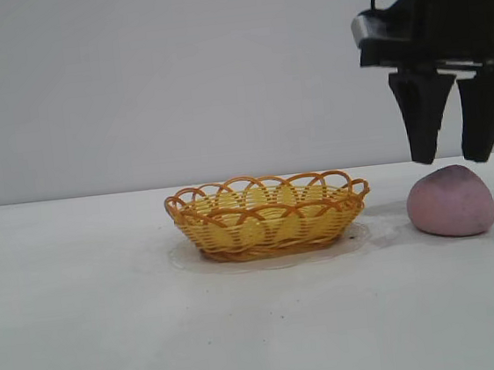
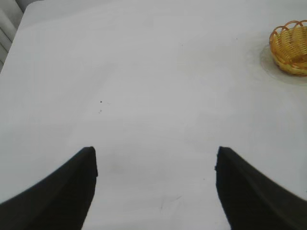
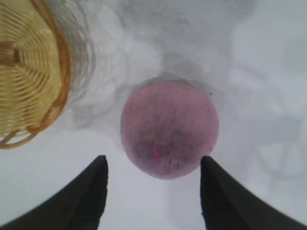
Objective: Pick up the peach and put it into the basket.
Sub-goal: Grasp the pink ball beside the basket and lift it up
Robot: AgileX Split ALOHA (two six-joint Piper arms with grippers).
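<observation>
The right gripper [image 1: 453,161] hangs fingers apart just above the dusty-pink rounded peach [image 1: 451,201], which lies on the white table [image 1: 94,325] right of the yellow-orange wicker basket [image 1: 268,216]. This looks like the approach; next, lower to straddle it and close. Only the right wrist view shows both fingers flanking the peach. The left gripper [image 2: 156,191] rests open, well apart.

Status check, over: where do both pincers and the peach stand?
Right pincer open, poised above peach. Peach on table, beside basket. Left pincer open, idle over bare table. Nothing blocking.
</observation>
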